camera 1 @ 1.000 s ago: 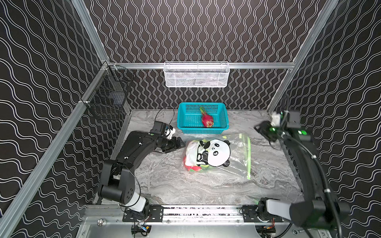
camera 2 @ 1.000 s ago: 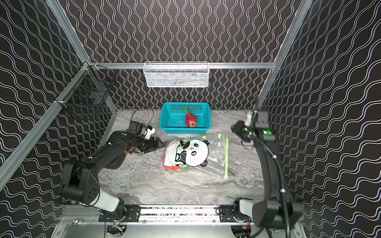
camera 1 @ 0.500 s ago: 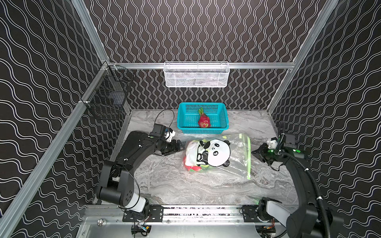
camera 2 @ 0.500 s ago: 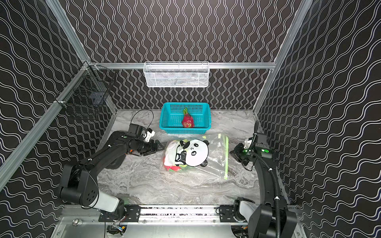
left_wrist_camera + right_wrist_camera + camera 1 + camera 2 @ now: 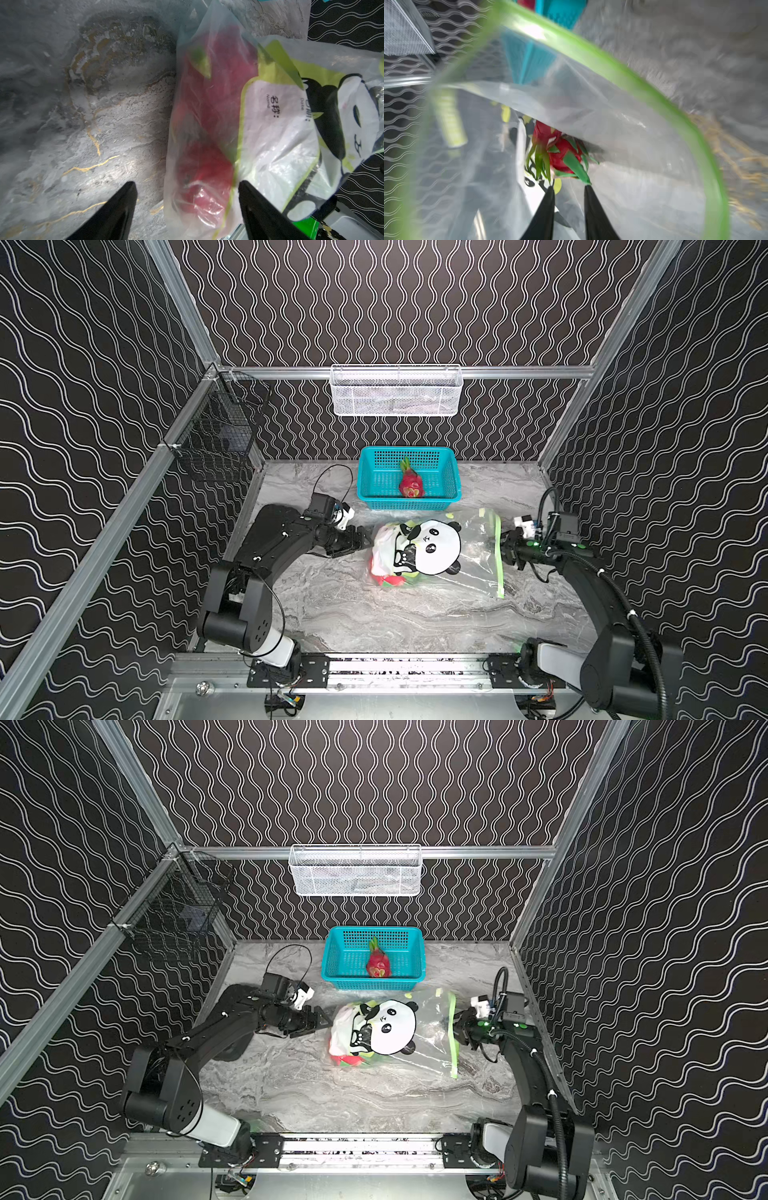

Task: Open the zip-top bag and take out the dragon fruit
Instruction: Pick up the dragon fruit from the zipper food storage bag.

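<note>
Top views both show the surface [image 5: 374, 614] bearing the zip-top bag [image 5: 478, 556] near the teal basket [image 5: 370, 489], which holds one dragon fruit [image 5: 410, 486]. More dragon fruit [image 5: 560, 153] lies inside the bag; the left pincer [image 5: 365, 540] gapes wide at its closed end, and the right pincer [image 5: 568, 186] stands narrowly parted in its open mouth.

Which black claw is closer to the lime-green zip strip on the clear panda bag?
Right. The right gripper is at the lime-green zip strip; the left gripper is beside the opposite end of the clear panda bag.
</note>
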You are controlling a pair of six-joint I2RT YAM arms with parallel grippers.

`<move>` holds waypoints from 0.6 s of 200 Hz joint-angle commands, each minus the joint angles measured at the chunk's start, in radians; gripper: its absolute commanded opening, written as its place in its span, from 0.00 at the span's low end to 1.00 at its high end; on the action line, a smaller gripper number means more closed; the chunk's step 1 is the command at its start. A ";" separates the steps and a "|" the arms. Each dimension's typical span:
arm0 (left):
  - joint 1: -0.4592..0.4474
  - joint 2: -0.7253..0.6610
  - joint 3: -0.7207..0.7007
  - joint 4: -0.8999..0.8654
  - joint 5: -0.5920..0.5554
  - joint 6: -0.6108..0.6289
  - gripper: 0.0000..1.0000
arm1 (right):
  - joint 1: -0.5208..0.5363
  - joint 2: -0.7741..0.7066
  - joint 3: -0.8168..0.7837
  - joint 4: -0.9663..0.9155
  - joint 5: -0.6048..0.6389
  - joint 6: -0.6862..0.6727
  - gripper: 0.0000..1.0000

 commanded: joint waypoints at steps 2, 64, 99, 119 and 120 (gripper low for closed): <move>0.001 -0.008 -0.017 0.054 0.065 -0.031 0.81 | 0.058 0.030 -0.023 0.090 -0.043 0.045 0.33; 0.014 -0.007 -0.063 0.094 0.097 -0.082 0.78 | 0.164 0.154 0.037 0.086 0.012 0.002 0.51; 0.017 -0.002 -0.054 0.066 0.090 -0.056 0.77 | 0.122 0.096 0.065 0.047 0.015 -0.049 0.54; 0.019 0.018 -0.054 0.077 0.100 -0.056 0.75 | 0.124 0.102 0.034 0.133 -0.086 -0.011 0.53; 0.019 0.018 -0.055 0.077 0.100 -0.056 0.75 | 0.126 0.103 0.033 0.137 -0.093 -0.008 0.53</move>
